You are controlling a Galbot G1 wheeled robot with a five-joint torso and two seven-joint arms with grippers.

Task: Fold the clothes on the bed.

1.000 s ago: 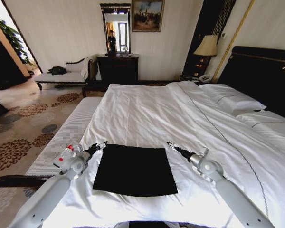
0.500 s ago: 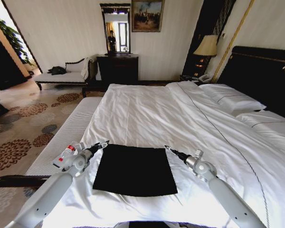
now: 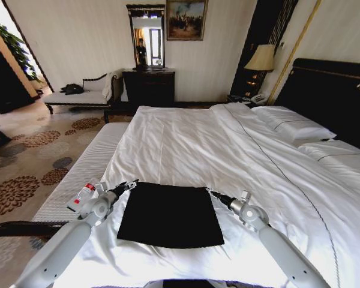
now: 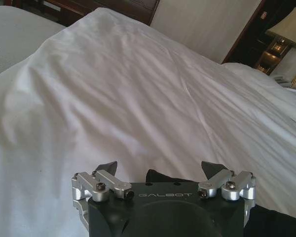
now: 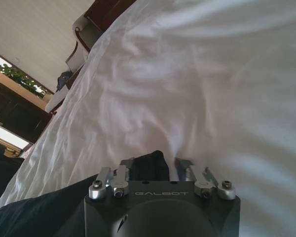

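Clothes (image 3: 170,215) here means one black T-shirt, and in the head view it lies on the near part of the bed (image 3: 186,144), flat on the white cover. It already looks like a neat dark square, with no sleeves sticking out and no letters showing, so I think some folds are done. The left pincer (image 3: 131,183) is at the far left corner of the shirt, and the right pincer (image 3: 209,192) is at the far right corner. From up here I cannot tell if they hold the cloth. In the left wrist view, the left pincer (image 4: 159,168) has its two fingertips (image 4: 107,167) wide apart, so it is open. A bit of black shirt (image 4: 160,176) sits just under it, between the tips, but nothing is pinched. In the right wrist view, the right pincer (image 5: 153,163) has its fingers close in on both sides of a raised bump of the black shirt (image 5: 149,165), so it looks like it is closing on that corner but not yet gripping it. My guess is that the job is partly done: at least one more fold may be left, and the left side has not grabbed on.
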